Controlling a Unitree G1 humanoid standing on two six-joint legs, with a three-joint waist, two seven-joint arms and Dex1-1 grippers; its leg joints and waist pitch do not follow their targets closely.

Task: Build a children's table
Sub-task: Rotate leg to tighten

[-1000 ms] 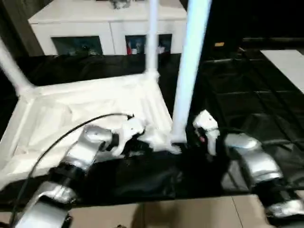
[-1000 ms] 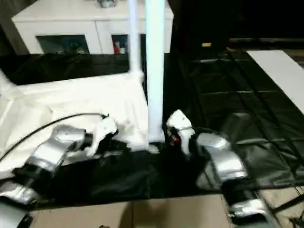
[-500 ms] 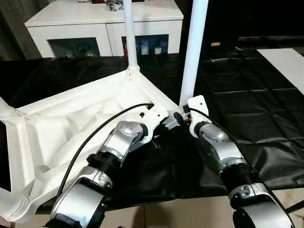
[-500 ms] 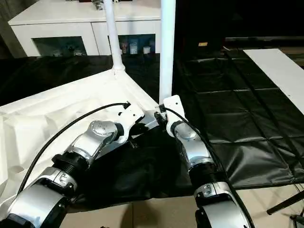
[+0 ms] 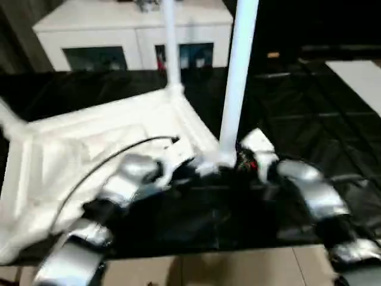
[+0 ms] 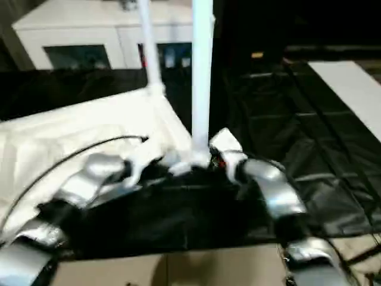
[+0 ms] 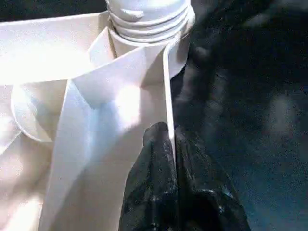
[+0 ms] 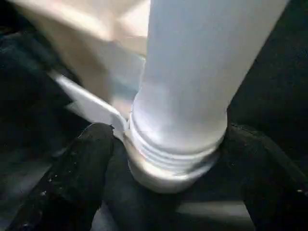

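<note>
Lying upside down at centre-left on the black tabletop [image 5: 321, 113]: white table top [image 5: 89, 143], legs standing up. Left hand [image 7: 171, 159] pinching shut on its thin rim [image 7: 168, 96] at the near corner. Right hand [image 8: 163, 192] spreading wide around the near leg [image 5: 235, 89] base, fingers [image 8: 72, 178] flanking the threaded collar. Bare black cover lying open toward the right.

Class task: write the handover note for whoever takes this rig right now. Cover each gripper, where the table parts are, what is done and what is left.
Left gripper: shut on the top's rim by the near corner socket.
Right gripper: fingers either side of the near leg's threaded base, not clearly touching.
Top lies underside up on the black table. Near leg and far leg stand in sockets; another leg at the left.
Left: check the near leg's seating; confirm the fourth leg.
</note>
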